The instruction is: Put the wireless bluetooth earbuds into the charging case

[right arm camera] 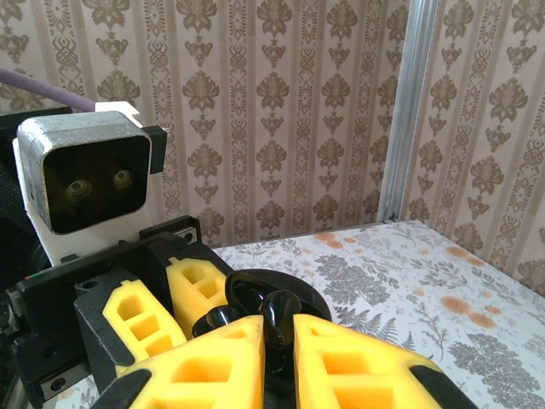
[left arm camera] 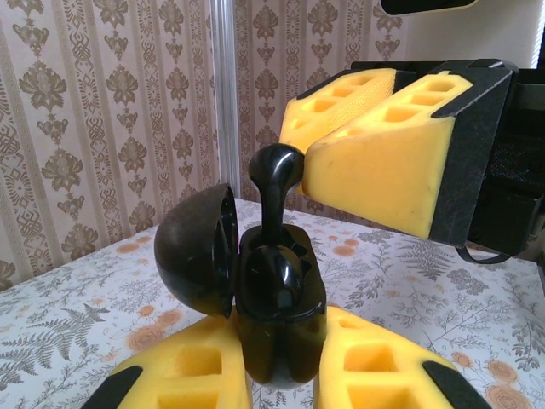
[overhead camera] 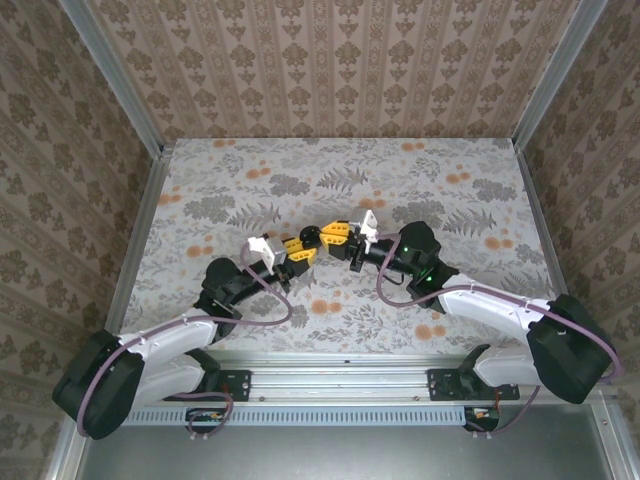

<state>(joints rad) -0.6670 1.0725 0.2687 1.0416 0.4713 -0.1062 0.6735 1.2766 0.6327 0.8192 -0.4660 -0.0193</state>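
Yellow foam fingers [left arm camera: 200,371] of the left gripper [left arm camera: 281,371] fill the bottom of the left wrist view, pressed closed on the case [left arm camera: 281,324], which stands upright between them, raised above the table [left arm camera: 426,281]; the case is glossy black and rounded, not white, and its domed lid [left arm camera: 192,260] hangs open to the left on a hinge.

Above it, the right gripper [left arm camera: 300,158] reaches in from the upper right, its jaws closed on a black earbud [left arm camera: 274,183]; the bud's round head is pinched at the fingertips and its stem points straight down into the open case; whether the stem is fully seated cannot be told. A second glossy black shape lies inside the case beside the stem; it may be the other bud, but that is unclear.

From the right wrist, the earbud shows as a dark knob between the closed yellow fingers, with the left arm's grey-fronted camera [right arm camera: 85,183] close on the left.

From above, both grippers meet tip to tip over the middle of the floral table; patterned wallpaper [left arm camera: 85,128] and an aluminium post [left arm camera: 223,94] stand behind; a purple cable [overhead camera: 270,300] loops along each arm.
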